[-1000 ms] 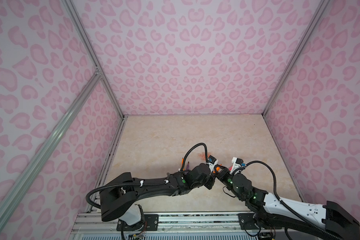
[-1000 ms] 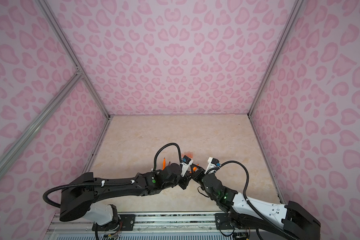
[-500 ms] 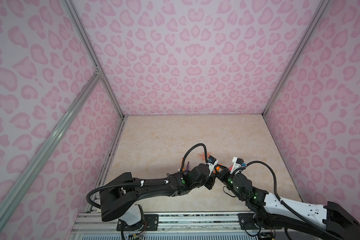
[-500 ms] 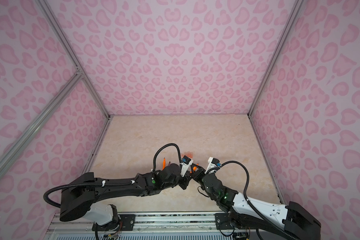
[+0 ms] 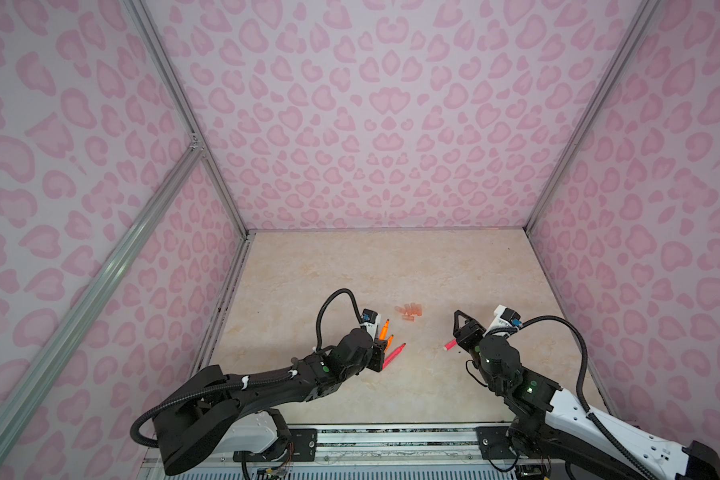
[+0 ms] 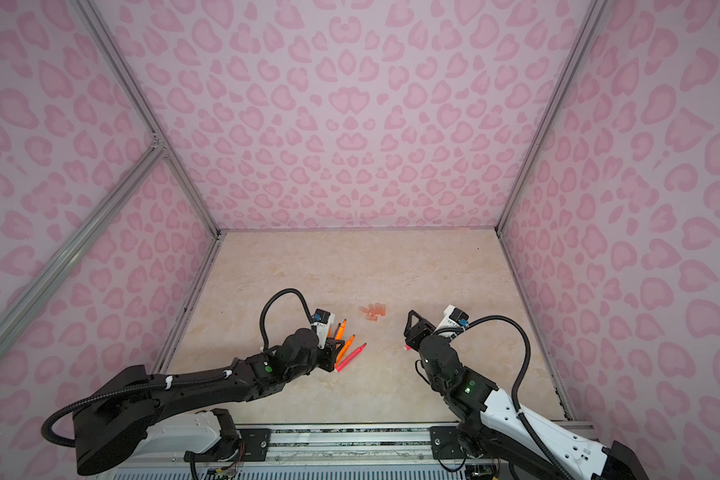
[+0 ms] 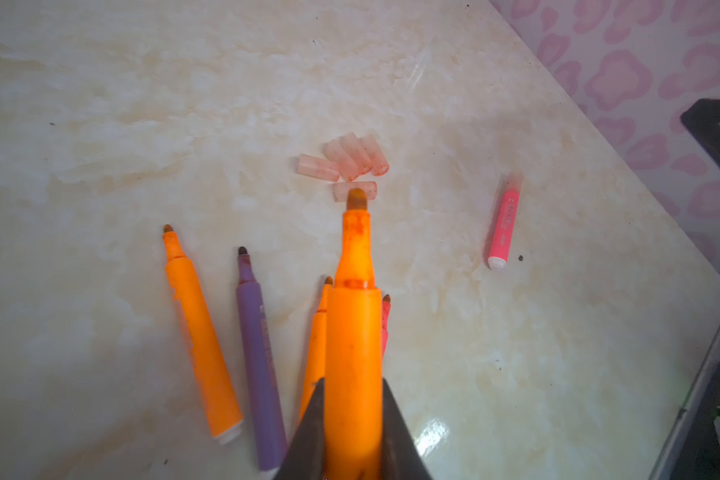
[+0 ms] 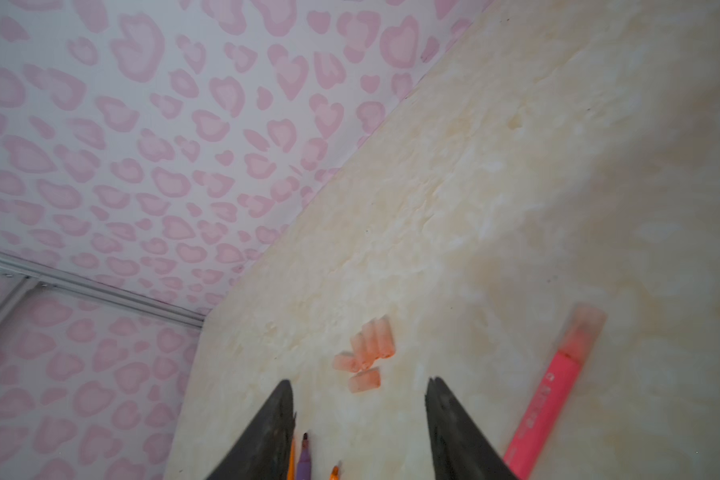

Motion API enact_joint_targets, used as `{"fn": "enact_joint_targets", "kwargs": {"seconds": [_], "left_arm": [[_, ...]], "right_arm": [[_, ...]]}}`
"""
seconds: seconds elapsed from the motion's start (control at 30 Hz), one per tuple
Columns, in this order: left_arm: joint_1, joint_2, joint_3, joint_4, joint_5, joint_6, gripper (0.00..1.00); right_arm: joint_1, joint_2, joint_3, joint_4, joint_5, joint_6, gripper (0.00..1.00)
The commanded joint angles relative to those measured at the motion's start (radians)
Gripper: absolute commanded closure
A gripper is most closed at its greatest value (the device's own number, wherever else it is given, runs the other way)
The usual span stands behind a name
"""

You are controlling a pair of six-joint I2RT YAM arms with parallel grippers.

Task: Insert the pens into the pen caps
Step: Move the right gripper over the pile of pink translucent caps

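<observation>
A cream marbled worktop (image 5: 350, 270) sits inside pink heart-patterned walls (image 5: 391, 124). The left pincer (image 7: 353, 382) clamps an orange pen (image 7: 352, 332); the right pincer (image 8: 359, 381) gapes empty.

held orange pen (image 7: 353, 353) covers most of another orange pen (image 7: 319, 332) and a pink-red pen (image 7: 385, 324). capped pink pen (image 8: 553, 390) is blurry, butt end cut off.

One orange pen (image 7: 353, 345) is clamped in the left claw (image 7: 352, 380), brown tip aimed at the caps (image 7: 346, 164): five pale translucent tubes bunched flat on the desk (image 7: 142, 104). Lying alongside are a second orange pen (image 7: 198, 332) and a purple pen (image 7: 258, 357). A third orange pen (image 7: 317, 332) and a pink-red pen (image 7: 385, 324) are half hidden. Well apart lies a capped pink pen (image 7: 501, 224).
</observation>
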Motion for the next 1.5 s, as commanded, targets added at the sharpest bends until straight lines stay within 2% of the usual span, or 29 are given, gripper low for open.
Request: {"fn": "enact_joint_targets", "kwargs": {"seconds": [0.0,0.13,0.27,0.43,0.57,0.97,1.47], "left_arm": [[0.016,-0.075,-0.044,-0.025,-0.043,-0.023,0.97],[0.023,-0.121,-0.069,-0.050,-0.051,-0.026,0.97],[0.023,-0.122,-0.059,-0.044,-0.009,-0.029,0.97],[0.021,-0.112,-0.052,-0.040,0.021,-0.035,0.97],[0.021,-0.123,-0.057,-0.043,0.013,-0.036,0.97],[0.020,-0.125,-0.056,-0.041,0.005,-0.027,0.97],[0.020,-0.131,-0.063,-0.029,0.010,-0.028,0.97]], "right_arm": [[-0.074,0.143,0.086,-0.034,-0.123,-0.141,0.49],[-0.126,0.419,0.327,-0.181,-0.205,-0.248,0.53],[-0.147,0.640,0.505,-0.276,-0.253,-0.340,0.56],[-0.152,0.839,0.643,-0.347,-0.255,-0.399,0.59],[-0.153,0.942,0.717,-0.384,-0.255,-0.428,0.60],[-0.151,1.066,0.788,-0.392,-0.303,-0.447,0.63],[-0.142,1.065,0.767,-0.360,-0.312,-0.440,0.64]]}}
